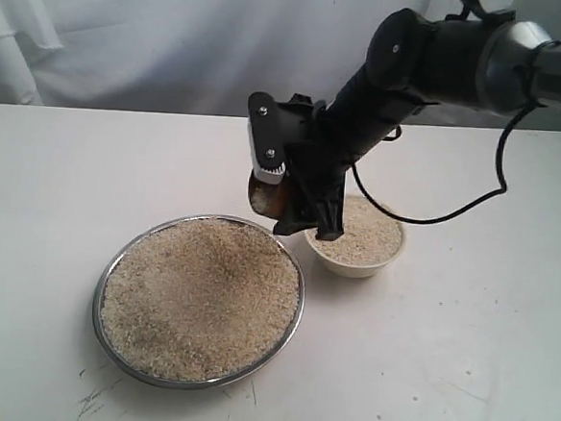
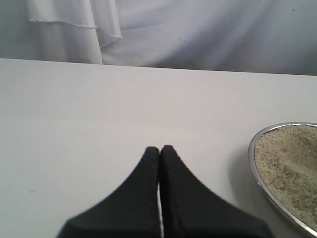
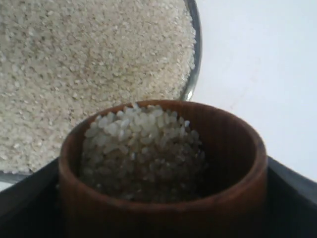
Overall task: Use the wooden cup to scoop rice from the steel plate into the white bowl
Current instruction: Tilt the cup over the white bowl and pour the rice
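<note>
I've got the right gripper [image 1: 287, 197] clamped on the wooden cup [image 1: 262, 196], full of rice [image 3: 143, 148], above the far rim of the steel plate [image 1: 98, 299] beside the partly filled white bowl [image 1: 355, 267], so I judge the pour is left; the left gripper [image 2: 159, 148] sits pinched together.

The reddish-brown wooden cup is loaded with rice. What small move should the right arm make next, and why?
Probably carry the reddish-brown wooden cup sideways until it hangs over the small white bowl. The right gripper holds it, loaded with pale rice grains, near the far edge of the wide steel plate, beside the bowl but not yet over it.
</note>
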Action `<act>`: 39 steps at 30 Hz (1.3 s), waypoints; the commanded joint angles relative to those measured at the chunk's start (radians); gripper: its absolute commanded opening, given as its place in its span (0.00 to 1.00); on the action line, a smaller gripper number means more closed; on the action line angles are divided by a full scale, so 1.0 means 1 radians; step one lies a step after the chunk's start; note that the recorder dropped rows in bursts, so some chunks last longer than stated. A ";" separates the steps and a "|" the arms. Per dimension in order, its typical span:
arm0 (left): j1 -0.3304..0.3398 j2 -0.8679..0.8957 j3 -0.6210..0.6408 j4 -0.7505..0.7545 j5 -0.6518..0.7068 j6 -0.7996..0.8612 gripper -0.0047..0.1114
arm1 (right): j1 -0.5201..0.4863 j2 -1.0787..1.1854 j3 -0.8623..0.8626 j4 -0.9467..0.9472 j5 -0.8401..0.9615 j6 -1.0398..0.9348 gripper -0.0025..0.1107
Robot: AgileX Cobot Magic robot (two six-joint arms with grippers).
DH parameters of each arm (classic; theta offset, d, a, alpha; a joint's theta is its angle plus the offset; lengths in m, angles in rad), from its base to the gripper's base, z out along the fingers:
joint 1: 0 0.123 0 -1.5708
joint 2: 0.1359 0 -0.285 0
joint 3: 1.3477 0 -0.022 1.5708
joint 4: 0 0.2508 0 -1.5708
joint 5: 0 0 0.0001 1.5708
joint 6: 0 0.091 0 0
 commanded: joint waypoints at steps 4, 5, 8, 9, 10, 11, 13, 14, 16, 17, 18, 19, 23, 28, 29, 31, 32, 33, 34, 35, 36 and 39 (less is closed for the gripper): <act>-0.003 -0.004 0.005 0.001 -0.014 0.000 0.04 | -0.088 -0.046 0.000 -0.208 -0.024 0.077 0.02; -0.003 -0.004 0.005 0.001 -0.014 0.000 0.04 | -0.096 -0.046 0.000 -0.234 -0.032 0.089 0.02; -0.003 -0.004 0.005 0.001 -0.014 0.000 0.04 | -0.111 -0.044 0.000 -0.292 -0.046 0.094 0.02; -0.003 -0.004 0.005 0.001 -0.014 0.000 0.04 | -0.111 -0.044 0.000 -0.319 -0.048 0.096 0.02; -0.003 -0.004 0.005 0.001 -0.014 0.000 0.04 | -0.111 -0.041 0.000 -0.353 -0.050 0.107 0.02; -0.003 -0.004 0.005 0.001 -0.014 0.000 0.04 | -0.111 -0.041 0.000 -0.369 -0.050 0.110 0.02; -0.003 -0.004 0.005 0.001 -0.014 0.000 0.04 | -0.111 -0.041 0.000 -0.391 -0.050 0.112 0.02; -0.003 -0.004 0.005 0.001 -0.014 0.000 0.04 | -0.111 -0.041 0.000 -0.401 -0.050 0.114 0.02; -0.003 -0.004 0.005 0.001 -0.014 0.000 0.04 | -0.111 -0.041 0.000 -0.427 -0.050 0.114 0.02; -0.003 -0.004 0.005 0.001 -0.014 0.000 0.04 | -0.111 -0.041 0.000 -0.427 -0.050 0.114 0.02; -0.003 -0.004 0.005 0.001 -0.014 0.000 0.04 | -0.111 -0.041 0.000 -0.445 -0.050 0.114 0.02; -0.003 -0.004 0.005 0.001 -0.014 0.000 0.04 | -0.111 -0.041 0.000 -0.454 -0.050 0.114 0.02; -0.003 -0.004 0.005 0.001 -0.014 0.000 0.04 | -0.111 -0.038 0.000 -0.472 -0.050 0.114 0.02; -0.003 -0.004 0.005 0.001 -0.014 0.000 0.04 | -0.109 -0.021 0.026 -0.527 -0.066 0.112 0.02; -0.003 -0.004 0.005 0.001 -0.014 0.000 0.04 | -0.107 -0.020 0.037 -0.536 -0.074 0.112 0.02; -0.003 -0.004 0.005 0.001 -0.014 0.000 0.04 | -0.105 -0.020 0.058 -0.545 -0.095 0.112 0.02; -0.003 -0.004 0.005 0.001 -0.014 0.000 0.04 | -0.105 -0.020 0.069 -0.558 -0.104 0.112 0.02; -0.003 -0.004 0.005 0.001 -0.014 0.000 0.04 | -0.103 -0.020 0.077 -0.568 -0.109 0.112 0.02; -0.003 -0.004 0.005 0.001 -0.014 0.000 0.04 | -0.101 -0.020 0.083 -0.583 -0.113 0.112 0.02; -0.003 -0.004 0.005 0.001 -0.014 0.000 0.04 | -0.099 -0.020 0.088 -0.603 -0.113 0.116 0.02; -0.003 -0.004 0.005 0.001 -0.014 0.000 0.04 | -0.097 -0.020 0.090 -0.613 -0.118 0.118 0.02; -0.003 -0.004 0.005 0.001 -0.014 0.000 0.04 | -0.087 -0.020 0.098 -0.664 -0.138 0.144 0.02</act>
